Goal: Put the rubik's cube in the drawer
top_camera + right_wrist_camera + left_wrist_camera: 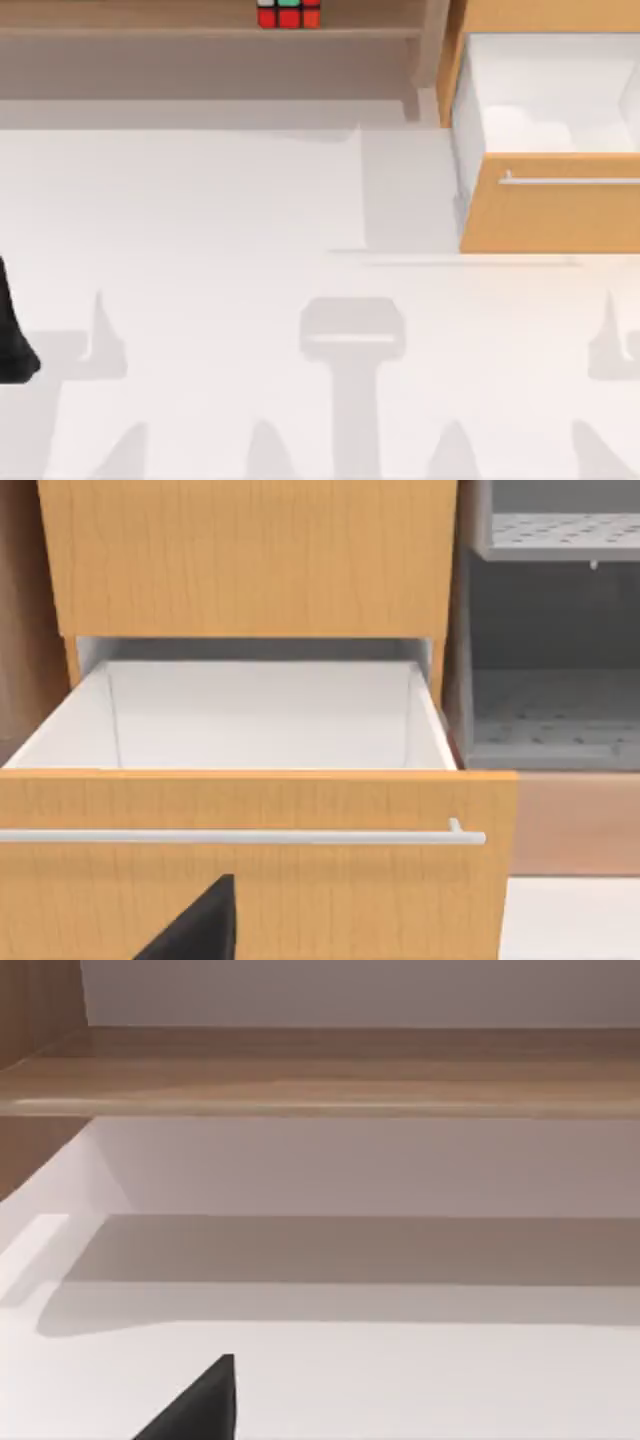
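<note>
The rubik's cube (288,14) sits on the long wooden shelf at the back of the table, left of centre, with red squares facing me. At the back right, the drawer (550,205) is pulled out, showing its white interior and a silver bar handle (570,181). The right wrist view looks straight at the drawer front (250,880) and into its white box. A dark part of my left arm (12,335) shows at the table's left edge, far from the cube. A dark piece of my left gripper (200,1405) hangs over the white table. A piece of my right gripper (200,925) is before the drawer front.
The long wooden shelf (150,30) runs along the back and also appears in the left wrist view (320,1075). A grey rack with perforated shelves (550,710) stands beside the drawer cabinet. The white tabletop (250,300) spreads between the arms.
</note>
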Robot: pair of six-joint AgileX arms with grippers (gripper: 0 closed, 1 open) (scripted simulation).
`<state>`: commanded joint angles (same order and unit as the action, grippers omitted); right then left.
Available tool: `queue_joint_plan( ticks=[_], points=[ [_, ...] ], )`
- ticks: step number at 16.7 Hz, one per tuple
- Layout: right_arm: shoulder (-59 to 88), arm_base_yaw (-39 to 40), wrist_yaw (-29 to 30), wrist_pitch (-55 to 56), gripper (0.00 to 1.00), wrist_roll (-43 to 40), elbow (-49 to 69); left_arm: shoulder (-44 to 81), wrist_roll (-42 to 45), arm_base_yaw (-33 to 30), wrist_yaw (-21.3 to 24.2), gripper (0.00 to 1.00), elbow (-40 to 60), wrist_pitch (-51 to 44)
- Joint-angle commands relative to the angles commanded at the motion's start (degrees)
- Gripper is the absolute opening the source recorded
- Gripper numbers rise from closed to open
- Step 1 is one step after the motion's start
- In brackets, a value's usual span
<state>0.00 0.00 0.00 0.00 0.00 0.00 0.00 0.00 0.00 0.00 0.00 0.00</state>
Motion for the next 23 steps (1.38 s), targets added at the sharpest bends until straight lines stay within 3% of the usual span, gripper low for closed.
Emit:
queue_joint_plan(
  ticks=[5,9,23],
  points=[
    [3.52,1.63,1.69,1.61,1.00,0.16,3.23,0.00,0.00,0.00,0.00,1.00,0.00,0.00],
    [16.71,6.81,6.95,6.02,1.00,0.37,13.52,0.00,0.00,0.00,0.00,1.00,0.00,0.00],
    [106.39,36.45,36.01,29.00,1.00,0.57,69.66,0.00,0.00,0.00,0.00,1.00,0.00,0.00]
  ],
)
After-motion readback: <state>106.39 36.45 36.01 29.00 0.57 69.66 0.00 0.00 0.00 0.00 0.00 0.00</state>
